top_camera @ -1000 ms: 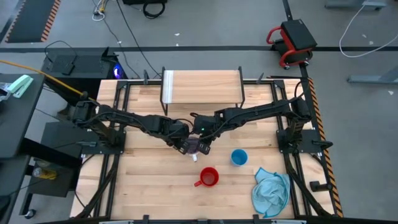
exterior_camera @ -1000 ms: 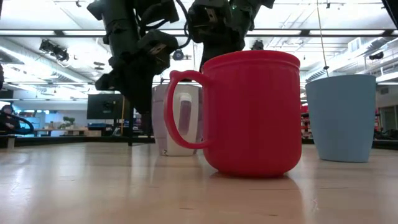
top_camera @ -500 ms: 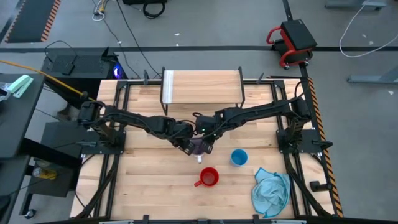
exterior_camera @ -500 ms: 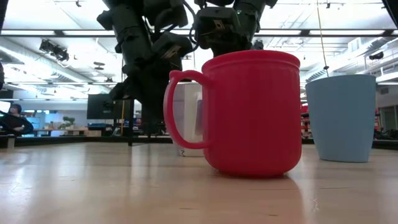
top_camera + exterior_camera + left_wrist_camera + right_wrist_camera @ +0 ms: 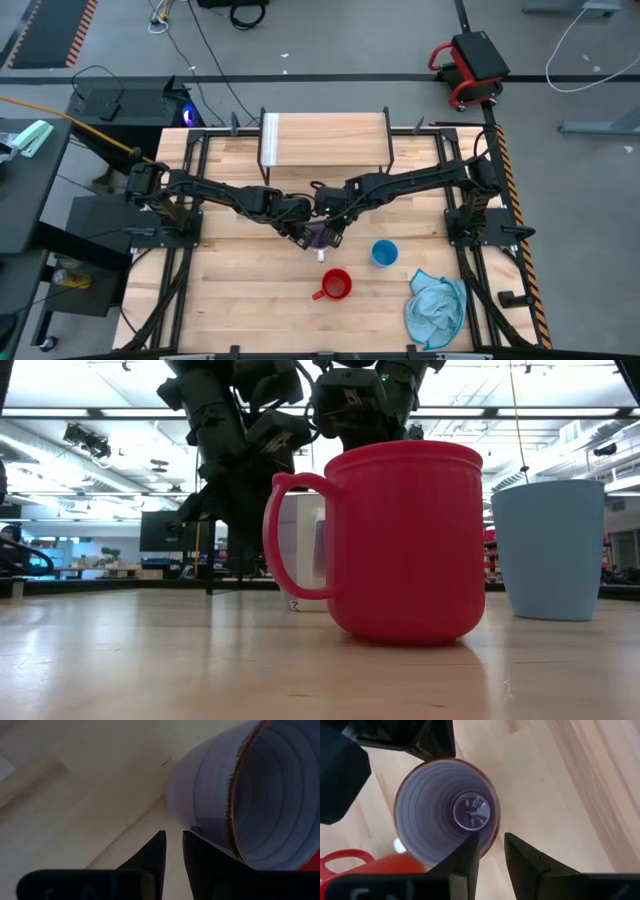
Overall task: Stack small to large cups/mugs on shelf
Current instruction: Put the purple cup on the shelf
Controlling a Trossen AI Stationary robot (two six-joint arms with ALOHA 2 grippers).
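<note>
Two dark robot arms meet over the middle of a pale wooden tabletop [image 5: 240,290], both at a purple-grey mug [image 5: 318,236] that stands upright on the wood. The right gripper [image 5: 491,849] has its fingers a little apart, straddling the mug's rim, one finger inside and one outside. The left gripper [image 5: 172,851] sits just beside the mug's outer wall, its two fingers drawn nearly together with a slim gap and nothing between them. A red plastic mug with a handle [image 5: 335,286] and a smaller light blue cup [image 5: 384,253] stand nearby. The low light-wood shelf with a white end strip [image 5: 325,139] sits at the table's far edge, bare; a crumpled light blue cloth [image 5: 436,308] lies apart.
</note>
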